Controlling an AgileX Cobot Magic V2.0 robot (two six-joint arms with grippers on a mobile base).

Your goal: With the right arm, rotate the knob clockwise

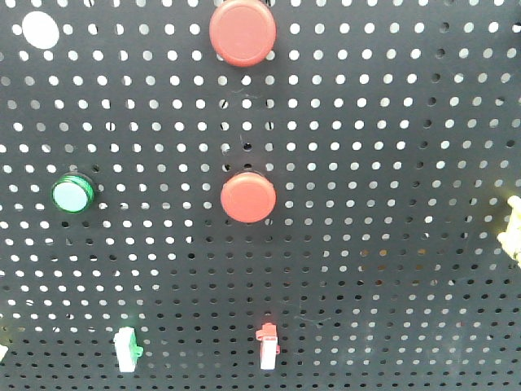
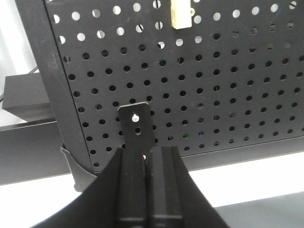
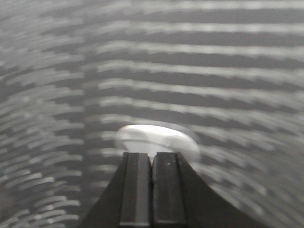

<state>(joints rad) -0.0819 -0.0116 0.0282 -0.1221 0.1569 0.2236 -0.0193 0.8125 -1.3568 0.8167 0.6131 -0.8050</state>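
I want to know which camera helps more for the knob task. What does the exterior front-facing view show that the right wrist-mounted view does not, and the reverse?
Only the front view: two red buttons, a green button, two small switches and a white disc, all sharp; no arm is visible.

Only the right wrist view: the right gripper, jaws together, with a blurred white round shape just past its tips. Whether that is the disc, I cannot tell.

Both: the black pegboard, streaked by blur in the wrist view.

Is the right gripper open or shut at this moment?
Shut: in its wrist view, the right gripper has both fingers meeting along a thin seam, with nothing between them.
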